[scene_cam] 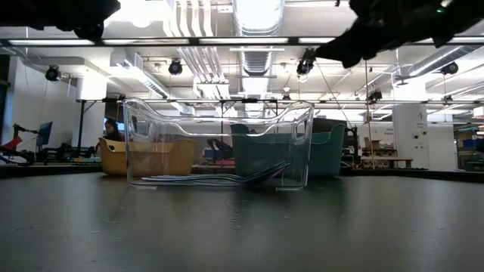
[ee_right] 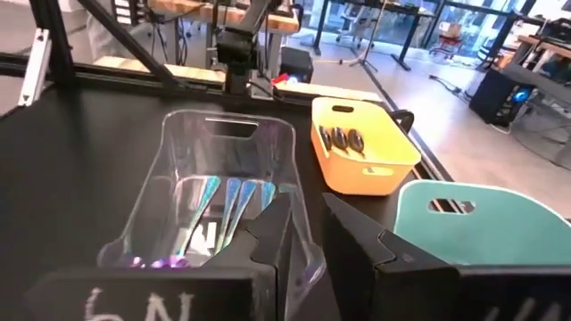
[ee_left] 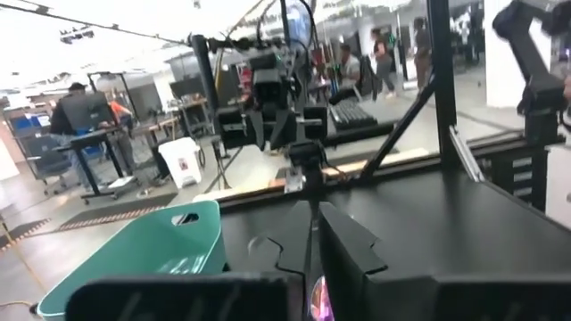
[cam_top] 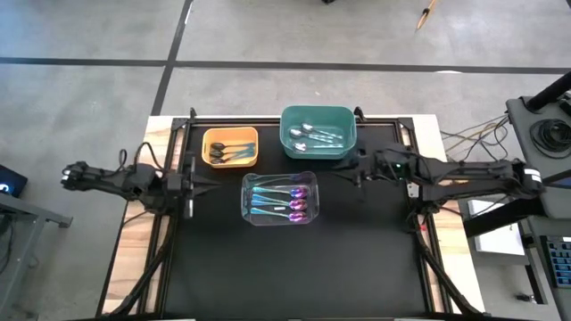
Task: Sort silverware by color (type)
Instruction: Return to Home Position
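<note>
Black matting covers the bench (cam_top: 294,267), where three bins sit close together toward its far side: a yellow bin (cam_top: 211,135), a green bin (cam_top: 290,120) beside it, and a clear bin (cam_top: 247,214) nearer the front, between the two arms.

All the silverware lies inside the bins. The dark spoons (cam_top: 230,152) are in the yellow bin, the silver spoons (cam_top: 314,135) are in the green bin, and the purple-bowled spoons (cam_top: 281,201), with teal handles, lie side by side in the clear bin. From table height their handles show flat on the clear bin's floor.

The left tool (cam_top: 212,185) hangs just beside the clear bin's left edge, in front of the yellow bin. Its wrist camera shows its fingers (ee_left: 350,245) drawn together to a thin slit with nothing between them. The right tool (cam_top: 346,169) sits off the green bin's near right corner, apart from the clear bin. Its fingers (ee_right: 269,234) stand a little way apart and are empty. Neither tool touches any spoon, and both arms are held above the bench.
</note>
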